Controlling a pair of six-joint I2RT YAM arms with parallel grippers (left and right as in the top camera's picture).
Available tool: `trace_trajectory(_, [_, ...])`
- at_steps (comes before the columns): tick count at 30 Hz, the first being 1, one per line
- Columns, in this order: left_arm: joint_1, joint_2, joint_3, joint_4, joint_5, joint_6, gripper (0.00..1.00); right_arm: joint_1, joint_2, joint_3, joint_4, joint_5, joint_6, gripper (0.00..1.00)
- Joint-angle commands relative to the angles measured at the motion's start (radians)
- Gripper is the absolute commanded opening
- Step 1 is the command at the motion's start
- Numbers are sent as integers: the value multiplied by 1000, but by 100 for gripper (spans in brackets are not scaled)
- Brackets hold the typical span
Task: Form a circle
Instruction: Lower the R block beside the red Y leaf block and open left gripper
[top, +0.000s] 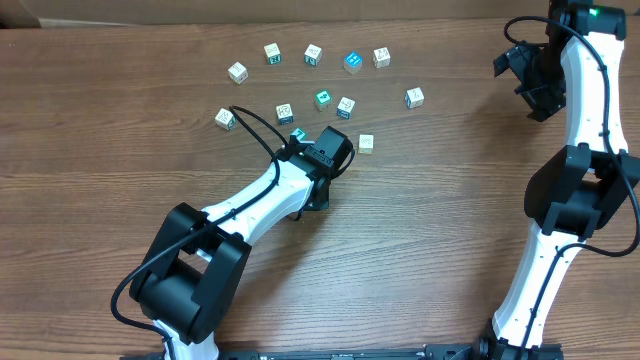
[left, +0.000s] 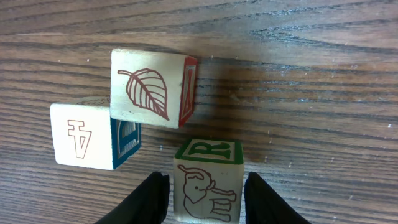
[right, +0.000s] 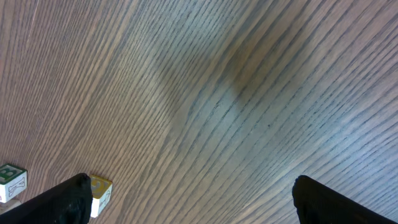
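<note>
Three small pale wooden cubes with printed faces are what the left wrist view shows of the circle (left: 144, 124). Nearest is the elephant cube (left: 207, 180), with an outlined elephant on its side and a green R on top. It sits between the black fingers of the left gripper (left: 207, 202). The jaws stand slightly parted, with a thin dark sliver on either side of the cube, so they flank it rather than clamp it.

Just ahead and to the left in that view lies the leaf cube (left: 149, 90), with a brown leaf drawing and a red-edged side. It is near the elephant cube but apart from it, and it touches the cube printed with a 4 (left: 81, 135).

Cubes have no long axis, so the coming move likely turns on that diagonal gap, forward and leftward from the jaws. From overhead the gripper head hides this cluster.

Beyond it, a loose scatter of similar cubes (top: 313, 54) arcs across the brown wooden table (top: 450, 250).

Farthest off, at the table's right edge, the right gripper (right: 189, 186) hangs with its jaws spread wide and empty. The left arm is clearly the nearer.
</note>
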Motion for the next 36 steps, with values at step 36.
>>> trace_trajectory(36, [6,10,5,18,-29,8,26,-2,-27,17,2,2,-3,100])
